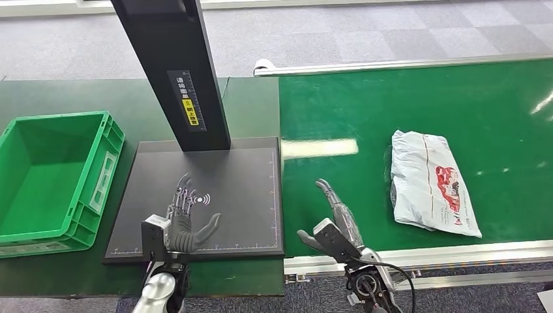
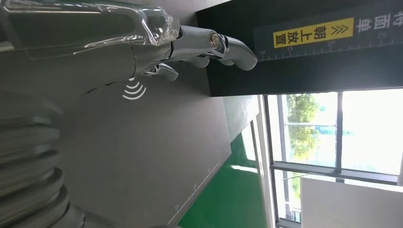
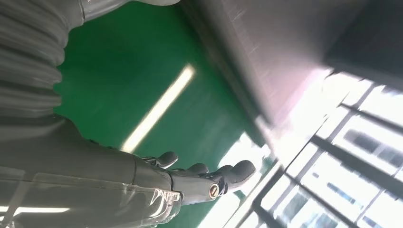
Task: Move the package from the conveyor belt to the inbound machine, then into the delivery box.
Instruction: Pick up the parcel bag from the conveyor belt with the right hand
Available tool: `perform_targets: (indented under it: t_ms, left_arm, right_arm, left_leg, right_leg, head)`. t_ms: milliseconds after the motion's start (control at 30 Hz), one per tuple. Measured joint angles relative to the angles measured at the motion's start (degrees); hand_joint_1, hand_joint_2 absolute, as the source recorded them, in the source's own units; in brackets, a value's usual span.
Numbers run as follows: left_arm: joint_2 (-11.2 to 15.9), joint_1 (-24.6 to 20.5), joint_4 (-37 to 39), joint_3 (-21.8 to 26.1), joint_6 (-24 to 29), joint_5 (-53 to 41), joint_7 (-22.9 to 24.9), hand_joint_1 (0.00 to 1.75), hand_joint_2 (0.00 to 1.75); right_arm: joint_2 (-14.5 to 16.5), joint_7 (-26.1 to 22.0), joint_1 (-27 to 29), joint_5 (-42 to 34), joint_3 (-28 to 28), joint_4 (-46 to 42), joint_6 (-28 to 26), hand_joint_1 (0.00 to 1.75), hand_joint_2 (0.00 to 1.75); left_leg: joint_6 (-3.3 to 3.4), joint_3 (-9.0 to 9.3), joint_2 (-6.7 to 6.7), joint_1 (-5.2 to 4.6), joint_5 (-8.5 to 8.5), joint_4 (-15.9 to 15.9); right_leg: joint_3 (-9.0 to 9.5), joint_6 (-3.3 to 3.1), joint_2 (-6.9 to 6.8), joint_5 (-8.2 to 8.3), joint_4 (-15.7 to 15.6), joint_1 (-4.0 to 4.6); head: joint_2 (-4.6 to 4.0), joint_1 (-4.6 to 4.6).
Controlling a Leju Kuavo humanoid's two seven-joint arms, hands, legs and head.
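Package (image 1: pixel 433 187): white poly mailer with red print, lying flat on green conveyor belt (image 1: pixel 365 117), at roughly 3 o'clock in head view. Looks light, soft, crinkly, probably slick; likely to sag and slide if pinched at 1 corner. Best taken across near long edge, thumb under, fingers over. Right hand (image 1: pixel 336 225) at 9 o'clock of package, well apart, fingers spread, holding nothing. Left hand (image 1: pixel 186 222) over dark inbound machine (image 1: pixel 254 195), likewise spread and empty. Green delivery box (image 1: pixel 98 189) off at far 9 o'clock.
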Motion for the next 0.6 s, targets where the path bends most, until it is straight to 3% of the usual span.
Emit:
perform_targets:
  t_ms: [100, 233, 400, 600]
  left_arm:
    - [0.02, 2.27, -2.62, -0.06, -0.95, 0.02, -0.09, 0.00, 1.75]
    - [-0.28, 4.75, -3.55, -0.21, -1.94, 0.53, -0.10, 0.00, 1.75]
    - [-0.61, 6.31, -2.83, -0.88, -1.74, 1.27, -1.29, 0.00, 1.75]
    - [-0.70, 7.05, -2.73, -1.33, -2.05, 1.63, -0.97, 0.00, 1.75]
  right_arm:
    - [-1.79, 5.23, 2.71, 10.51, -0.72, -5.01, -5.32, 0.00, 1.75]
    - [-4.48, 12.02, 7.78, 20.72, -5.01, -13.00, -8.49, 0.00, 1.75]
    - [-6.14, 13.74, 12.75, 23.55, -14.47, -19.81, -6.65, 0.00, 1.75]
    - [-6.21, 12.94, 15.40, 22.11, -22.29, -21.46, -5.32, 0.00, 1.75]
  left_leg:
    - [0.02, -0.02, -0.01, -0.01, -0.02, 0.00]
    - [0.06, -0.02, -0.07, -0.05, -0.06, 0.00]
    - [0.07, -0.06, -0.10, -0.05, -0.07, 0.00]
    - [0.06, -0.04, -0.12, -0.03, -0.07, 0.00]
  right_leg:
    - [-0.01, 0.01, -0.02, -0.01, -0.02, -0.01]
    - [0.00, 0.05, -0.08, -0.03, -0.05, -0.05]
    - [0.01, 0.06, -0.14, -0.04, -0.05, -0.05]
    - [0.01, 0.06, -0.15, -0.04, -0.05, -0.03]
  head:
    - [0.00, 0.01]
    - [0.00, -0.01]
    - [0.00, 0.00]
    - [0.00, -0.01]
